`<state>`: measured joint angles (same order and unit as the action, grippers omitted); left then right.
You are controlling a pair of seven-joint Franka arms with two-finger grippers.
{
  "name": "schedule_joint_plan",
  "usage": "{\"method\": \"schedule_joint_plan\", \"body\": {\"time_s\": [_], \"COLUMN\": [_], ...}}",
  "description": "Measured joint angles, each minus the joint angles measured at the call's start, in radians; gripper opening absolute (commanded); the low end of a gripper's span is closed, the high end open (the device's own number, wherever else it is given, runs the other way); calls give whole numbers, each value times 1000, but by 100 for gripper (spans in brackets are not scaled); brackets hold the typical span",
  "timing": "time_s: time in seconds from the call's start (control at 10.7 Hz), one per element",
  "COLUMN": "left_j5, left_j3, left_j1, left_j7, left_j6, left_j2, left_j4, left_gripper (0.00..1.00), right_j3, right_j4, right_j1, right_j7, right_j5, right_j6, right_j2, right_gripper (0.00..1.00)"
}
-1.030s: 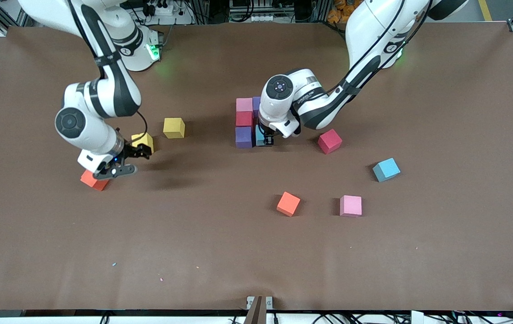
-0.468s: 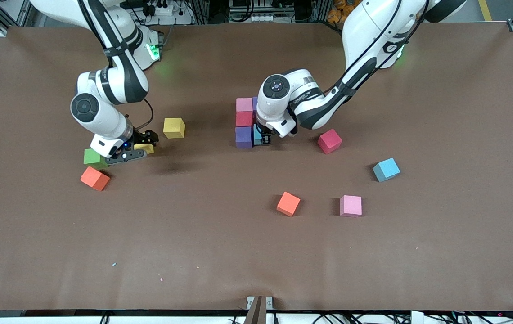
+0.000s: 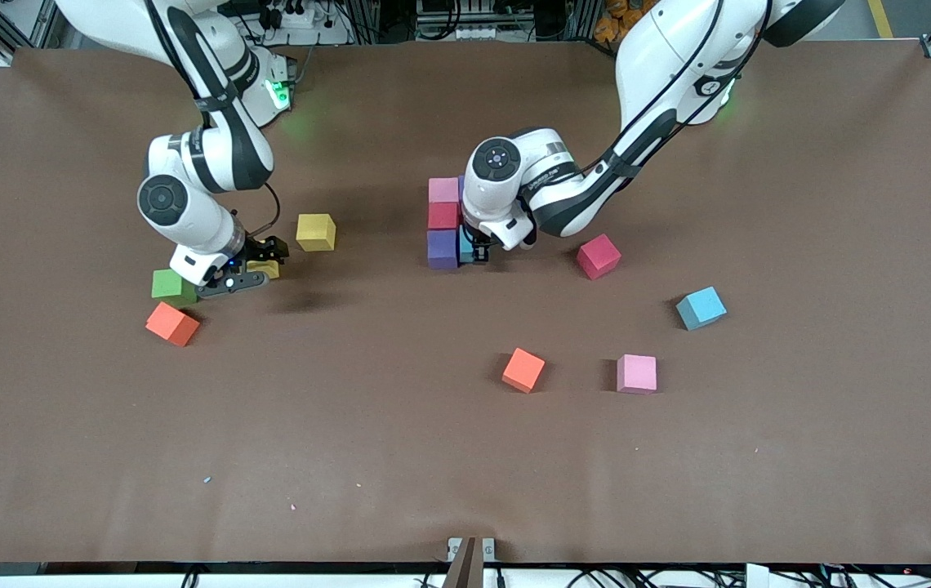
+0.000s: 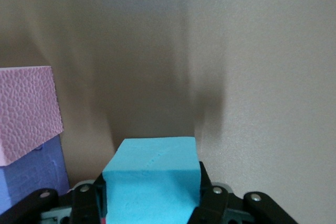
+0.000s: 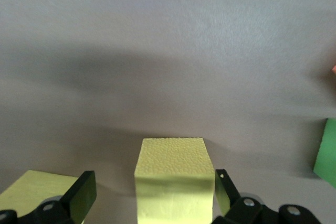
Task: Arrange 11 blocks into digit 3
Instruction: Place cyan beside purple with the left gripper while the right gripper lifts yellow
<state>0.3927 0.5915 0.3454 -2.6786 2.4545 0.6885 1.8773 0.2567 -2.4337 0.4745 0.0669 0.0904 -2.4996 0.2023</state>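
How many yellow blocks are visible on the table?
2: one yellow block lies free toward the right arm's end; the other sits between the open right gripper fingers, beside the green cube.

No text, label, brand, number or sign can be read anywhere; a faint marking on the left arm's wrist (image 3: 543, 181) is too small to read.

light: even, overhead | shadows: soft under arms | focus: sharp | glare: none
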Motion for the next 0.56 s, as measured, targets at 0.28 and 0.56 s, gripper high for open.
{"method": "schedule_joint_plan", "body": {"time_s": [0.28, 0.56], "left_j5": [0, 0], "left_j3": [-4, -5], "left_j1": [1, 2], "left_j7": [0, 0], "left_j6": [0, 0], "left_j2": [0, 0], "left_j4": [-9, -17], "left_gripper": [0, 0], "right_j3": [0, 1], "right_j4": [-5, -5], "right_j1": [0, -10], "right_j7": [0, 4], "right_j5": [0, 0], "right_j6": [-22, -23], "right_j2": [25, 26], "right_gripper": [100, 100]}}
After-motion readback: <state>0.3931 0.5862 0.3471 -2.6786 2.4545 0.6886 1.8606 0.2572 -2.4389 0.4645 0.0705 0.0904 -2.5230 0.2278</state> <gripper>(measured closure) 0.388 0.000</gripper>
